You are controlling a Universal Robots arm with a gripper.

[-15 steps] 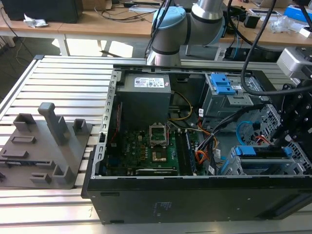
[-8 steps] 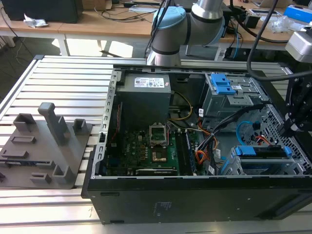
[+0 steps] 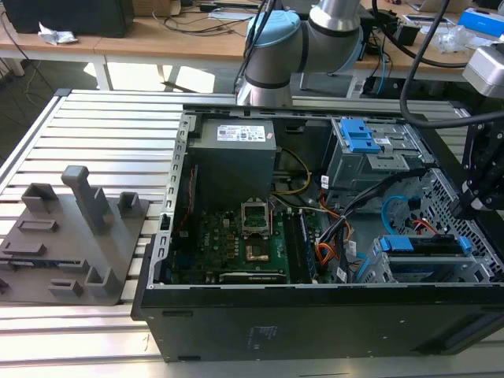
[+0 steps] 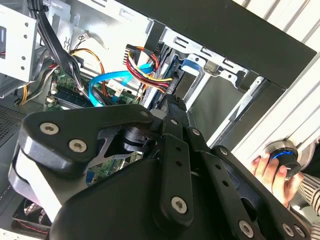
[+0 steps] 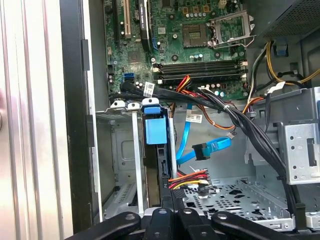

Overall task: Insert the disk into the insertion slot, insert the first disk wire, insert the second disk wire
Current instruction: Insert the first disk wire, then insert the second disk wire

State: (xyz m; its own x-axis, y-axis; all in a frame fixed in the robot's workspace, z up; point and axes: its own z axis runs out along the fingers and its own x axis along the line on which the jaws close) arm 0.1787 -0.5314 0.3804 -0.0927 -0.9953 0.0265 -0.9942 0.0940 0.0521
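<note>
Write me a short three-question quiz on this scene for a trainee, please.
1. True or false: the disk sits in the slot.
2. In the exterior view, relative to the case, the gripper is: A) outside it, on the exterior view's left; B) at its edge on the exterior view's right, near the disk; C) over its middle.
3. What colour is the thin flat wire that curves beside the disk?

Key: 1 true; 2 B; 3 light blue.
</note>
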